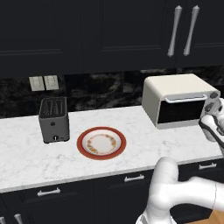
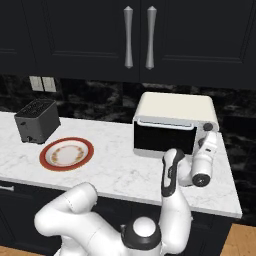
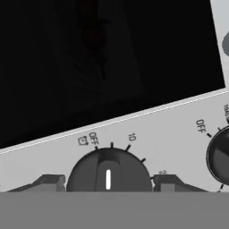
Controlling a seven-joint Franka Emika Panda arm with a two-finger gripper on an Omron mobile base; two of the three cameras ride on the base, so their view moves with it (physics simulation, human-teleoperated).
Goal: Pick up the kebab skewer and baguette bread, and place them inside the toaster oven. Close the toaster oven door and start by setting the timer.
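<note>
We are holding our gripper [image 3: 107, 181] right at the toaster oven's timer knob [image 3: 108, 172], one finger on either side of the dark dial, fingers spread about the knob's width. Whether the pads are already pressing on it we cannot tell. The dial's white mark is pointing roughly between the OFF and 10 ticks, so we are judging the timer already set. A second knob [image 3: 219, 159] is sitting just to the side on the same pale panel.

Moving outward, we are seeing the toaster oven door [image 2: 165, 139] standing shut on the toaster oven [image 1: 175, 98], its dark glass hiding whatever is inside. On the counter [image 1: 26, 153], the plate [image 1: 101, 143] is lying bare, with no kebab skewer or baguette bread on it, so we are taking it that both are already loaded. The slot toaster [image 1: 54, 120] is standing beside the plate. Only backing away from the timer seems left.
</note>
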